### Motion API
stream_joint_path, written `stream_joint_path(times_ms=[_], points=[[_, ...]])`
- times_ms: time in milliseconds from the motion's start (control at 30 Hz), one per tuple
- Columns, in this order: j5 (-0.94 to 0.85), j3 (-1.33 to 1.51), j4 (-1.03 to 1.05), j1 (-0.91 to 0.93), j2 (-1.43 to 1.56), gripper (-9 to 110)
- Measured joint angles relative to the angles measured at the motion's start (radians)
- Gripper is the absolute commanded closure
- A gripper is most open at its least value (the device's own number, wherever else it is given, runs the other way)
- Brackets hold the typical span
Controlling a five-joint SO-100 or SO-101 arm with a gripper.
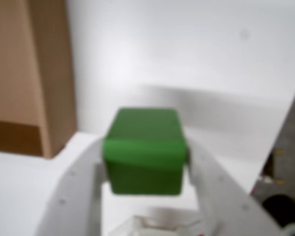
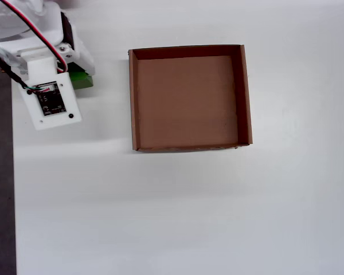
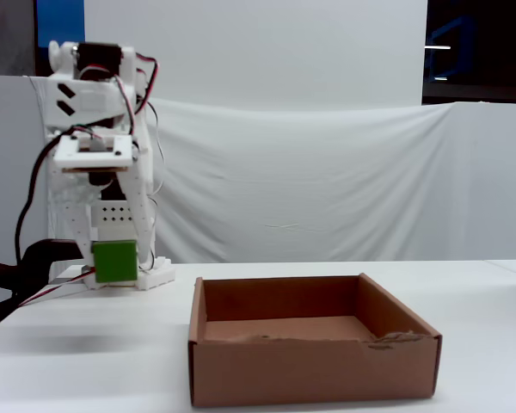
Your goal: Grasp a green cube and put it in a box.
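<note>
Clamping the green cube (image 1: 143, 150) between its white fingers, the gripper (image 3: 115, 263) holds it lifted clear of the tabletop (image 2: 178, 212), well left of the empty cardboard box (image 2: 133, 103) in the overhead view, presumably so it clears the low walls.

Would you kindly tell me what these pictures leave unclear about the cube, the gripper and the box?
- Overhead view: most of the green cube is hidden beneath the arm's wrist board; the gripper's fingers are covered too.
- Wrist view: blurred; the box is cut off by the left edge, its floor only partly seen.
- Fixed view: the gripper fingertips sit behind the cube, so contact is only clear in the wrist view.
</note>
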Motion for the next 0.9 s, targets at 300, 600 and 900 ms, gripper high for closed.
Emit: stream_joint_path(times_ms=[300,600,900], points=[[0.063,-0.075,0.054,-0.19,0.038,86],[0.066,-0.167,0.043,-0.403,-0.071,86],[0.091,-0.279,-0.077,-0.472,-0.325,86]])
